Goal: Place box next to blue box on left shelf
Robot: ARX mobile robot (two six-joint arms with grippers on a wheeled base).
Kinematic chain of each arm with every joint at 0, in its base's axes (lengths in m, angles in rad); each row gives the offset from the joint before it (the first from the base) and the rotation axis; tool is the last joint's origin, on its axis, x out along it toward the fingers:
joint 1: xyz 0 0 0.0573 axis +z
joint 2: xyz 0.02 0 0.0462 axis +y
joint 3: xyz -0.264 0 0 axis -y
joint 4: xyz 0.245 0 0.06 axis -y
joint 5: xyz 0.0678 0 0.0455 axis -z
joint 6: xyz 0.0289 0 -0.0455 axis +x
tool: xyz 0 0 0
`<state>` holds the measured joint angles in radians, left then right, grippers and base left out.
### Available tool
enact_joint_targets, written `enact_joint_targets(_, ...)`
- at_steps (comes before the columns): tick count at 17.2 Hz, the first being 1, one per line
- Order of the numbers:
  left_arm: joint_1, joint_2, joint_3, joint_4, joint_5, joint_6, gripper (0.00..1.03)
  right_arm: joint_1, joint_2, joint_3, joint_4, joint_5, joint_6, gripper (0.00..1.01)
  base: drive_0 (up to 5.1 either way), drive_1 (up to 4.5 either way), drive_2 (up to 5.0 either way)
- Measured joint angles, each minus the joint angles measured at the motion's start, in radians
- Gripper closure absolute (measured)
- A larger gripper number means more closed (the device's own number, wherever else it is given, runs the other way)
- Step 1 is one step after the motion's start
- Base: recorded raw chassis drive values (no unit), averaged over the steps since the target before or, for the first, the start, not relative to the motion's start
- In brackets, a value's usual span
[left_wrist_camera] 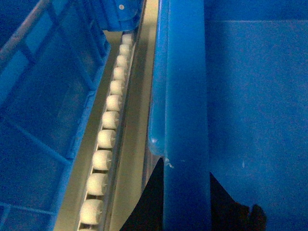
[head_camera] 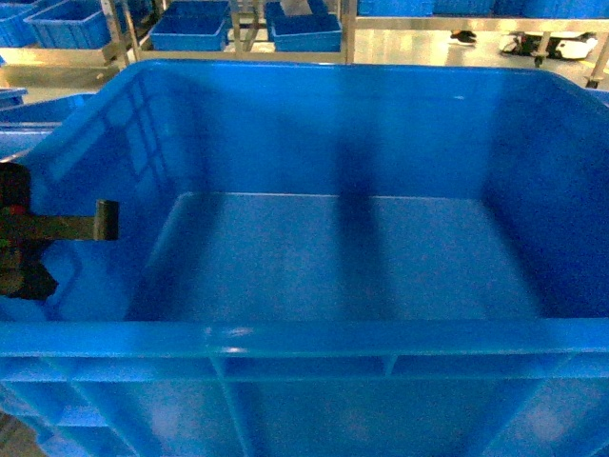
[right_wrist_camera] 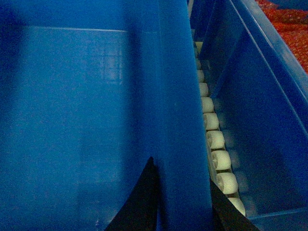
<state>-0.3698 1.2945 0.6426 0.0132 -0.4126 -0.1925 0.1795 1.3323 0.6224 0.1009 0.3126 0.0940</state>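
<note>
- The big blue crate pretty much fills the head view: open top, bare floor, near rim running across the bottom of the frame.
- Left gripper is clamped over the crate's left rim. In the left wrist view one dark finger sits on the outside of the wall and the other on the inside, with the thick rolled rim pinched between them.
- Right gripper does the same on the opposite rim: two dark fingers straddle the wall, closed down on it.
- In the head view, part of the left arm pokes in at the left edge, right against the crate's side.
- Just outside the left wall there's a row of white rollers on the roller-track shelf, so the crate sits over or on the track; can't tell if it's fully resting.
- Another blue crate sits just beyond those rollers on the left.
- Right side is similar: white rollers alongside the wall, then a neighbouring blue bin with something red in it.
- Far back in the head view, a metal rack holds smaller blue bins.
</note>
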Motion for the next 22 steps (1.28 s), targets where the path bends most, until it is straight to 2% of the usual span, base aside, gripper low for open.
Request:
enact_joint_targets(2,0.012,0.072,0.005,0.055,0.025,-0.01,0.95,-0.024,0.063,0.0,0.046,-0.018,-0.009,0.88,0.0,0.0,0.0)
enact_joint_targets(3,0.019,0.113,0.03,0.025,0.029,-0.01,0.95,-0.029,0.096,0.005,0.031,-0.029,-0.003,0.88,0.0,0.0,0.0)
enact_joint_targets(8,0.018,0.133,0.052,-0.014,0.02,-0.001,0.95,-0.016,0.125,0.031,-0.026,-0.044,0.029,0.88,0.0,0.0,0.0)
enact_joint_targets(9,0.008,0.133,0.053,-0.014,0.008,-0.012,0.95,0.0,0.124,0.03,-0.025,0.013,0.056,0.75,0.0,0.0,0.0)
enact_joint_targets(10,-0.004,0.132,0.051,-0.01,-0.032,0.012,0.87,0.005,0.123,0.027,-0.023,0.032,0.074,0.68,0.0,0.0,0.0)
enact_joint_targets(11,-0.019,0.132,0.039,0.049,-0.089,0.046,0.77,0.011,0.109,0.016,0.018,0.029,0.088,0.59,0.0,0.0,0.0)
enact_joint_targets(14,-0.02,0.069,0.04,0.182,-0.112,0.09,0.54,0.011,0.016,0.018,0.112,0.027,0.099,0.35,0.0,0.0,0.0)
enact_joint_targets(17,-0.033,-0.023,0.055,0.229,-0.121,0.109,0.28,0.038,-0.066,0.029,0.176,0.045,0.099,0.09,0.0,0.0,0.0)
enact_joint_targets(18,-0.039,-0.061,0.055,0.24,-0.112,0.121,0.15,0.048,-0.096,0.024,0.217,0.061,0.097,0.01,0.0,0.0,0.0)
enact_joint_targets(19,-0.041,-0.107,0.049,0.249,-0.113,0.139,0.03,0.059,-0.145,0.007,0.27,0.098,0.085,0.04,0.0,0.0,0.0)
enact_joint_targets(20,-0.04,-0.157,0.033,0.256,-0.12,0.156,0.05,0.069,-0.197,-0.014,0.284,0.131,0.072,0.03,0.0,0.0,0.0)
enact_joint_targets(21,-0.039,-0.214,-0.005,0.262,-0.142,0.194,0.05,0.078,-0.245,-0.052,0.306,0.206,0.039,0.03,0.0,0.0,0.0)
enact_joint_targets(22,-0.039,-0.229,-0.032,0.254,-0.159,0.206,0.05,0.083,-0.256,-0.075,0.296,0.213,0.03,0.03,0.0,0.0,0.0)
